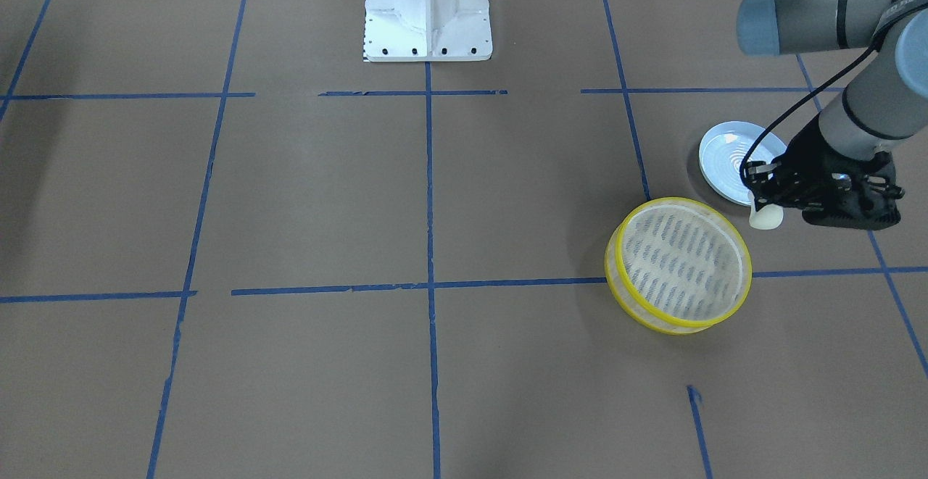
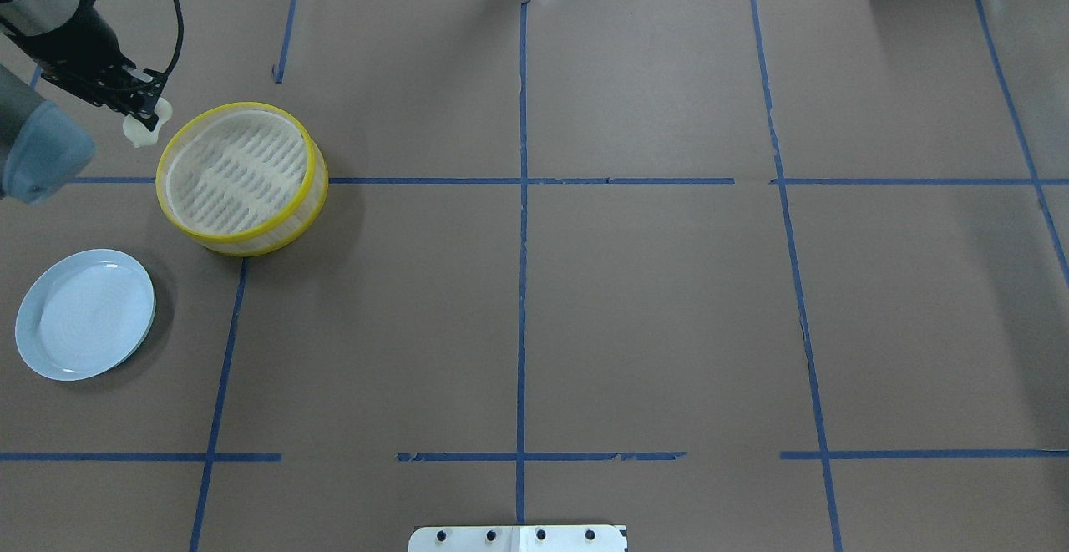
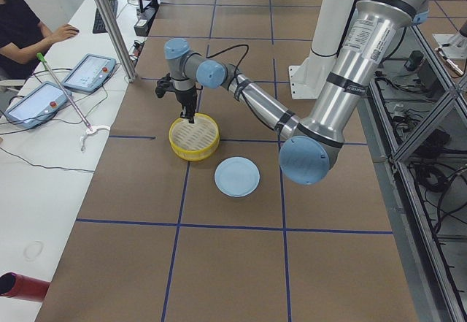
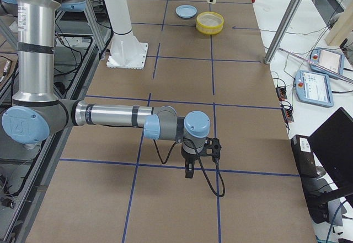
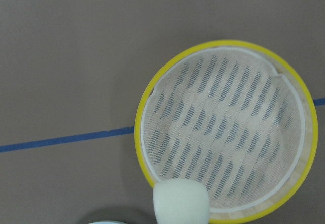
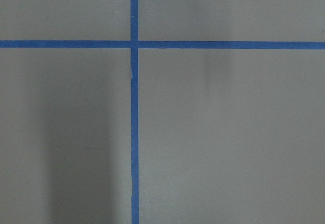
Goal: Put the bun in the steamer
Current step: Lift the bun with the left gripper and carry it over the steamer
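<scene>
My left gripper (image 1: pixel 758 201) is shut on the bun (image 1: pixel 766 217), a small cream-white lump held in the air. The gripper also shows in the overhead view (image 2: pixel 148 113), with the bun (image 2: pixel 144 131) just left of the steamer's rim. The steamer (image 1: pixel 681 261) is a round yellow-rimmed basket with a slatted pale bottom, and it is empty (image 2: pixel 238 169). In the left wrist view the bun (image 5: pixel 180 202) hangs over the near rim of the steamer (image 5: pixel 223 132). My right gripper (image 4: pixel 189 171) hovers low over the table far from these; I cannot tell whether it is open or shut.
A pale blue plate (image 1: pixel 725 154) lies empty beside the steamer, also in the overhead view (image 2: pixel 83 314). The robot's white base (image 1: pixel 428 15) stands at the table's middle edge. Blue tape lines (image 6: pixel 134 132) cross the brown table.
</scene>
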`<state>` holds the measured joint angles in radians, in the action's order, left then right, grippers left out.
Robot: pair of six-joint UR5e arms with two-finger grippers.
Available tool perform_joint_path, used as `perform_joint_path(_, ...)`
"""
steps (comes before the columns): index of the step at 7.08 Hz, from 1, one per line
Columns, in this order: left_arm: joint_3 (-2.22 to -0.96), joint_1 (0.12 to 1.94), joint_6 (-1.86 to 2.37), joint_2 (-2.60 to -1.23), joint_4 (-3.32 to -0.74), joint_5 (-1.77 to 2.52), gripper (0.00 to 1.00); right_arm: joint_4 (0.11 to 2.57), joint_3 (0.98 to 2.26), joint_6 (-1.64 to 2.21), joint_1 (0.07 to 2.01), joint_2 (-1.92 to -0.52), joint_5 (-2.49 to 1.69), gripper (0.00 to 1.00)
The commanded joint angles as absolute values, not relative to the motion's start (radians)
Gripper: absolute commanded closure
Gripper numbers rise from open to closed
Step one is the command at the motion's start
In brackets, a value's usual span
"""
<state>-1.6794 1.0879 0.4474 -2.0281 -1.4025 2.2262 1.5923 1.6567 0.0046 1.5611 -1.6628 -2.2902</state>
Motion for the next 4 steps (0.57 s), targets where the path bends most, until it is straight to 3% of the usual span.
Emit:
perform_joint_path(1,-1.577,1.045,0.509,-2.046,-1.543,2.227,0.82,1.592,1.657,0.005,1.562,-1.663,-2.29,0.0)
perform_joint_path(4,-1.543,1.003,0.515,-2.042,-1.58,2.227,0.66,1.592,1.657,0.005,1.56,-1.663,-2.29,0.0)
